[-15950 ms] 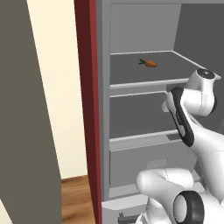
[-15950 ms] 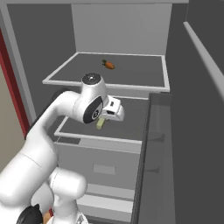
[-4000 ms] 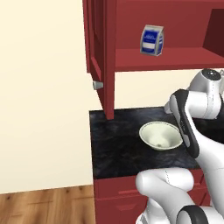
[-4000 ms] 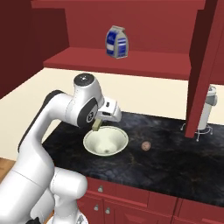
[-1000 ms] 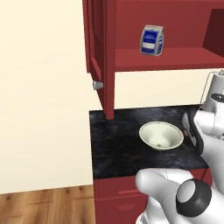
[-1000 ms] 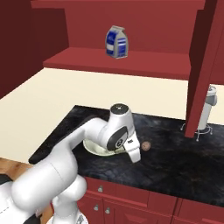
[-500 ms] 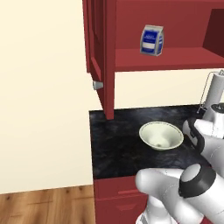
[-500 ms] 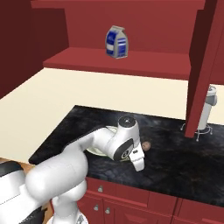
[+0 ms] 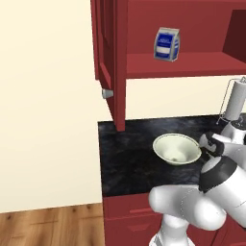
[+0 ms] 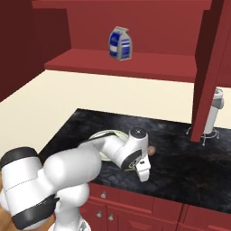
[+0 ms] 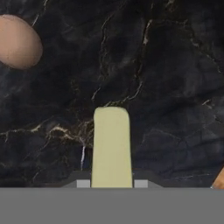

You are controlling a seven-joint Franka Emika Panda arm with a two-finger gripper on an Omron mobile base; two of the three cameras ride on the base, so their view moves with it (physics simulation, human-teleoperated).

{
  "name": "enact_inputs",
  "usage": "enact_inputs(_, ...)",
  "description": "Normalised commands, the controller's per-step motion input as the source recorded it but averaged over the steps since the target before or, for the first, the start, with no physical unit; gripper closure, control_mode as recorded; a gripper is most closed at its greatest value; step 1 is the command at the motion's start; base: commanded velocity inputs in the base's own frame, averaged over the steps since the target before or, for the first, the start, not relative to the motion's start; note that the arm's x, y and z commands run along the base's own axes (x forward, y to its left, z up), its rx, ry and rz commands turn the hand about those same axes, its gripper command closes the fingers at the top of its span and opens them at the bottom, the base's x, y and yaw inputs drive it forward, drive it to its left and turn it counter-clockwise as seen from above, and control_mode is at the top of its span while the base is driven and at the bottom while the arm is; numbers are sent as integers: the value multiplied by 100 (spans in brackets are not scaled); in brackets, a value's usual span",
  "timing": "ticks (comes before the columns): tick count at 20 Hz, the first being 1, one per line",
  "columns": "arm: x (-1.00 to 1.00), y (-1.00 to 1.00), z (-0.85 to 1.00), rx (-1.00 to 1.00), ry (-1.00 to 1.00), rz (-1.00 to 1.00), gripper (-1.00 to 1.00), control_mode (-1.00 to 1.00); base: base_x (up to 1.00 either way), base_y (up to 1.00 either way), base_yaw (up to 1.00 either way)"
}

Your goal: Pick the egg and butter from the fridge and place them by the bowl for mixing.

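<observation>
My gripper (image 11: 111, 183) is shut on the butter (image 11: 111, 148), a pale yellow stick that juts out over the black marble counter (image 11: 175, 87). In the right base view the gripper (image 10: 143, 173) hangs low over the counter near its front edge, just right of the bowl (image 10: 100, 135), which my arm partly hides. The pinkish-tan egg (image 11: 18, 41) lies on the counter beyond the butter; it also sits just right of the bowl, behind my wrist (image 10: 152, 149). The cream-white bowl (image 9: 177, 149) stands mid-counter. The fridge is out of view.
A blue and white carton (image 10: 120, 43) stands on the red shelf above the counter. A white upright holder (image 10: 212, 118) stands at the back right beside an open red cupboard door (image 10: 207, 67). Another red door (image 9: 108, 62) hangs at the counter's left end.
Since the fridge frames the base has driven to the counter. Over the last second my arm has swung down and forward, bringing the butter low over the counter right of the bowl.
</observation>
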Motion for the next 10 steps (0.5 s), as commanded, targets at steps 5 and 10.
enact_inputs(5,19,0,-22,4,3,-2,100,-100,0,0,0)
enact_inputs(10,14,0,-21,2,0,-1,100,-100,0,0,0)
